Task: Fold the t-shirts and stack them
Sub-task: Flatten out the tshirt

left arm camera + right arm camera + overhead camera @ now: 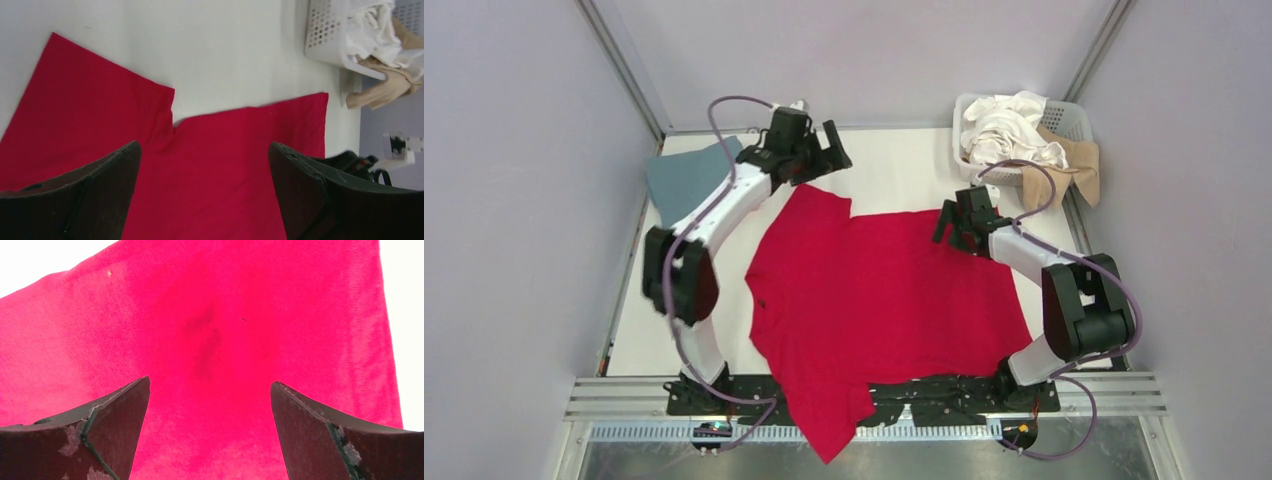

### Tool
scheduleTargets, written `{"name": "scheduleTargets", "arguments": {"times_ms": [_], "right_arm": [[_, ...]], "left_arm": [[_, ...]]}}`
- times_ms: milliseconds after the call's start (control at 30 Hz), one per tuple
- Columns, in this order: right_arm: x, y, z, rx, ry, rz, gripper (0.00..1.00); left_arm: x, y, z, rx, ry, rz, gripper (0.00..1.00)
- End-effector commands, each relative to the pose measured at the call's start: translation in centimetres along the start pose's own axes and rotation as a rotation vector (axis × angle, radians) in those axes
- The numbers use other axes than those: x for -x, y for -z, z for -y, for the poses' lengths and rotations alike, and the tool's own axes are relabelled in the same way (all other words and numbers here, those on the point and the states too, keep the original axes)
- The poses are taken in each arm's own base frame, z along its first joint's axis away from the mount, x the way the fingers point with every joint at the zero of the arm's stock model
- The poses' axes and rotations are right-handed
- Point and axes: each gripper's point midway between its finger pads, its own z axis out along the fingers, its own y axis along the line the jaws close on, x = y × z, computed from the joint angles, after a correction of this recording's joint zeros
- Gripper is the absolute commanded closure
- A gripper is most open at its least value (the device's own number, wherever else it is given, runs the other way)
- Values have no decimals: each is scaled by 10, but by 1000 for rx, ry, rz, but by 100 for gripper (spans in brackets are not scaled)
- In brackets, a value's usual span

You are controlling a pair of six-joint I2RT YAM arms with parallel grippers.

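Note:
A bright red t-shirt (879, 300) lies spread flat across the middle of the white table, its lower part hanging over the near edge. My left gripper (819, 160) is open and empty above the shirt's far left sleeve (90, 115). My right gripper (956, 225) is open and empty just above the shirt's far right corner (225, 330). A folded teal-blue shirt (686, 178) lies at the far left. White (1004, 128) and tan (1069, 165) shirts are heaped in the basket.
The white slotted plastic basket (1076, 118) stands at the far right corner; it also shows in the left wrist view (322, 35). Grey walls close in on both sides. A metal rail (864, 395) runs along the near edge.

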Motion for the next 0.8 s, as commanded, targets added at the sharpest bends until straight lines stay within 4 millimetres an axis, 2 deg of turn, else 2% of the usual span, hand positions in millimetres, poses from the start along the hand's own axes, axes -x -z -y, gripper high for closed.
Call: {"name": "scheduleTargets", "arguments": {"times_ms": [0, 100, 200, 300, 400, 533, 767], "right_arm": [[37, 29, 4, -30, -5, 119, 5], [30, 37, 6, -11, -15, 118, 5], [20, 38, 7, 0, -14, 90, 5], [10, 35, 9, -3, -5, 58, 5], [9, 33, 12, -17, -7, 57, 5], [6, 29, 15, -23, -2, 45, 5], [-5, 10, 16, -27, 7, -23, 5]], "left_arm": [[-42, 92, -47, 193, -130, 31, 0], [-81, 119, -76, 228, -113, -1, 0], [-108, 130, -104, 290, -106, -32, 0], [-131, 121, -117, 296, -95, -91, 0], [-144, 108, -121, 300, -91, -159, 0], [-146, 88, -130, 334, -77, -198, 0], [-154, 57, -162, 374, 20, -315, 0]]}}
